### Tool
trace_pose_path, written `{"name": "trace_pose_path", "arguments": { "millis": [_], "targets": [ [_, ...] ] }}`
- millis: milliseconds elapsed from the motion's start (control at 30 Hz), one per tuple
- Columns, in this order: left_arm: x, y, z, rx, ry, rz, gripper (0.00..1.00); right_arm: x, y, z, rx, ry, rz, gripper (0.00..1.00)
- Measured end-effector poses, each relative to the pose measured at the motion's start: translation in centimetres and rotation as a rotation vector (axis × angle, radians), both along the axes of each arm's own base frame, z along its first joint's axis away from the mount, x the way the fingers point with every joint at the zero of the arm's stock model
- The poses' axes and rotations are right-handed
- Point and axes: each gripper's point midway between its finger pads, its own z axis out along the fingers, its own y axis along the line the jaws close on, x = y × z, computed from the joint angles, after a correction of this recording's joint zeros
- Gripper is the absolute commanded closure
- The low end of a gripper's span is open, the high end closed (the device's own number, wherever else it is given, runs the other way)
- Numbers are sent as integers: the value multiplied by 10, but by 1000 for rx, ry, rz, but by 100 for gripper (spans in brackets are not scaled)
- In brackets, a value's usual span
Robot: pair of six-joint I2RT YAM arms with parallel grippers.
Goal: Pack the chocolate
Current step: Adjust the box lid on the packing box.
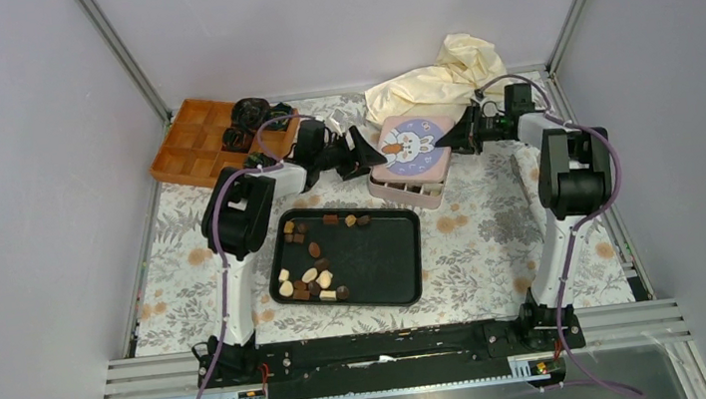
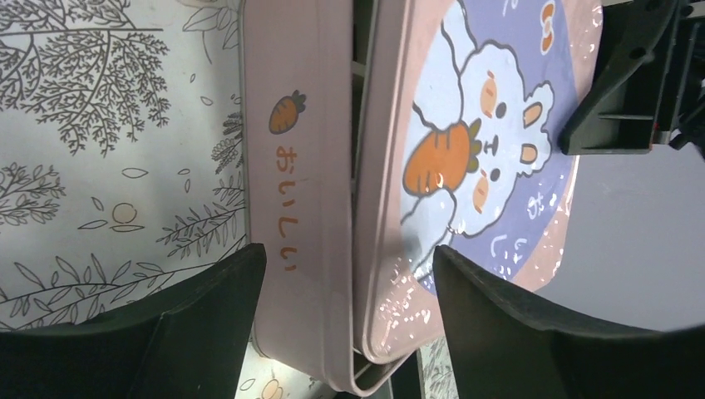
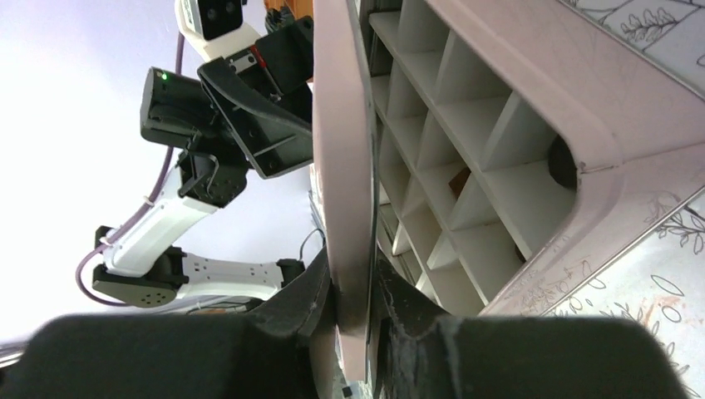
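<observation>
The chocolate [image 1: 312, 269], several small dark, light brown and cream pieces, lies on the left half of a black tray [image 1: 386, 256]. Behind it stands a pink tin box [image 1: 409, 193] with a white divider grid [image 3: 465, 141]. Its rabbit lid [image 1: 410, 146] is lifted slightly off the base [image 2: 299, 208]. My right gripper [image 3: 353, 291] is shut on the lid's right edge [image 3: 341, 150]. My left gripper [image 2: 347, 253] is open and straddles the tin's left end, with a gap on both sides. No chocolate is in either gripper.
An orange divided tray [image 1: 192, 142] sits at the back left, with crumpled black-green paper cups [image 1: 250, 121] in it. A cream cloth [image 1: 445, 73] lies bunched behind the tin. Grey walls close in the flowered table mat on three sides.
</observation>
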Motion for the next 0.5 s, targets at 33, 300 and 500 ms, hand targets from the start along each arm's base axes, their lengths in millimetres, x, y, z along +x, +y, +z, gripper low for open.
{"name": "trace_pose_path", "arguments": {
  "millis": [33, 300, 500],
  "targets": [
    [1, 0, 2, -3, -5, 2, 18, 3, 0, 1, 6, -1, -10, 88],
    [6, 12, 50, -50, -109, 81, 15, 11, 4, 3, 113, 59, -91, 92],
    [17, 35, 96, -75, -225, 164, 15, 16, 8, 16, 195, 110, -132, 93]
  ]
}}
